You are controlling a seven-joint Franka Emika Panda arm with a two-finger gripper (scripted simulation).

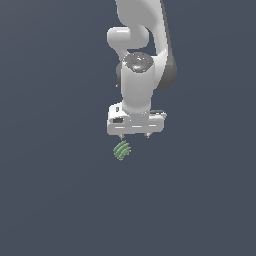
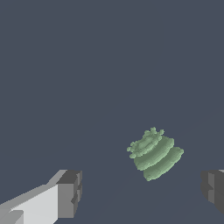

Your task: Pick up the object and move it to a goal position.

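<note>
Pincer [image 1: 134, 135] hangs at the end of the white Franka arm [image 1: 137, 80], pointing straight down in the exterior view, its two short dark fingertips spread wide apart below the broad white hand block with nothing between them, so it is open and grips nothing. Just under it lies the object, a small matte green banana bunch [image 1: 121, 150] of curved, ribbed lobes, sitting on the flat dark blue-grey desk [image 1: 55, 200]. In the exterior view the bunch lies below the fingertip on that view's left, clearly apart from it, and off-centre toward that side of the hand rather than under its middle. In the wrist view the same bunch [image 2: 154, 153] shows as a stack of two thick curved lobes lying side by side, with a knobbly cluster of stem ends at one end of the stack. Both fingers enter that picture: one [image 2: 70, 193] is seen as a dark grey pad on a pale grey-white body, the other [image 2: 213, 189] as a dark grey pad cut off by the edge of the frame. The bunch appears in the space between the two pads, nearer the cut-off one, and touches neither. It looks narrower than the gap between the fingers. The desk surface around the bunch is one even colour, with no visible markings. How high the fingertips stand above the desk cannot be judged from either view.
</note>
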